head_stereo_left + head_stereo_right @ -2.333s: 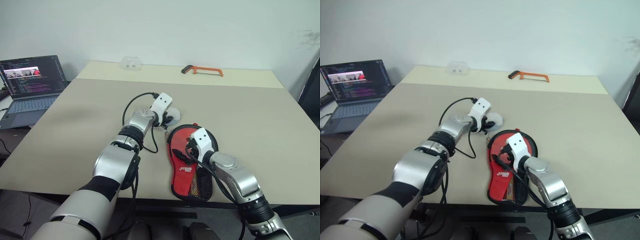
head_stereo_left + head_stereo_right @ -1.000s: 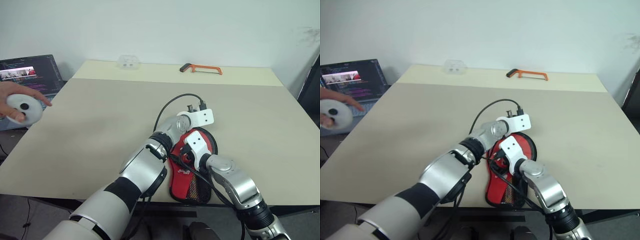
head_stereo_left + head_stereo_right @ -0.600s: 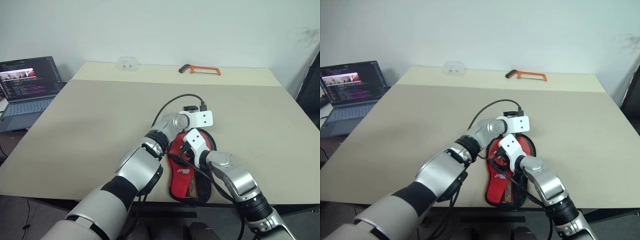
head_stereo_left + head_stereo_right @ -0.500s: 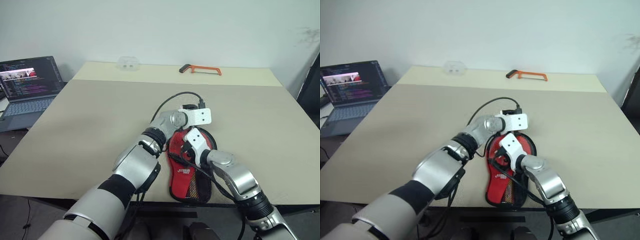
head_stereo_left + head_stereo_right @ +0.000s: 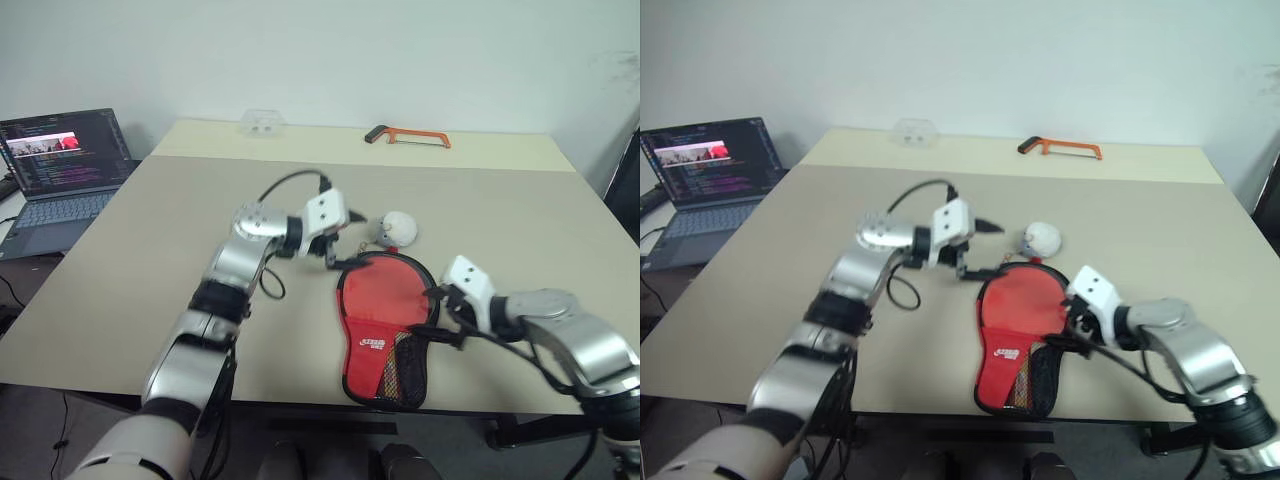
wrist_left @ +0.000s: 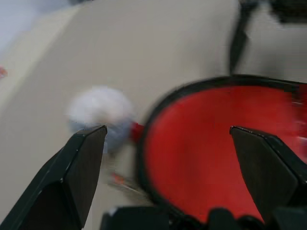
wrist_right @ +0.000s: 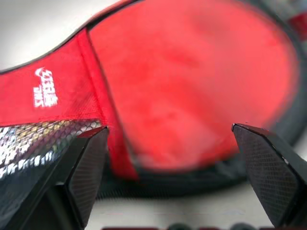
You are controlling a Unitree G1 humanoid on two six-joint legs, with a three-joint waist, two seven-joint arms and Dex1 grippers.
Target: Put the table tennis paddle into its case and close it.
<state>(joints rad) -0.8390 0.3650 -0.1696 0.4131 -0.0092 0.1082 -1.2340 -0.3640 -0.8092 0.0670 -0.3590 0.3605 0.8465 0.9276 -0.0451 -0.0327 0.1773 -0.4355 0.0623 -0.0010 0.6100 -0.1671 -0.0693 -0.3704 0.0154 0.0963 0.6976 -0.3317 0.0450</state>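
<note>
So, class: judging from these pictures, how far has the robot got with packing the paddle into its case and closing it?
Not done yet, it seems: the paddle's red face fills the case, but the zip is closed only to about the top, near the fuzzy charm. In hand: nothing; the left gripper and right gripper are open, on either side of the case. Left: closing the zip the rest of the way, though the zip's end is not clearly visible.

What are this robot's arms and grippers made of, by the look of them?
Both arms are smooth silver-grey shells with black ribbed joints. Each wrist carries a white block, and a loose black cable loops to it. The left gripper and right gripper each have two black wedge-shaped fingers with a finely textured surface.
</note>
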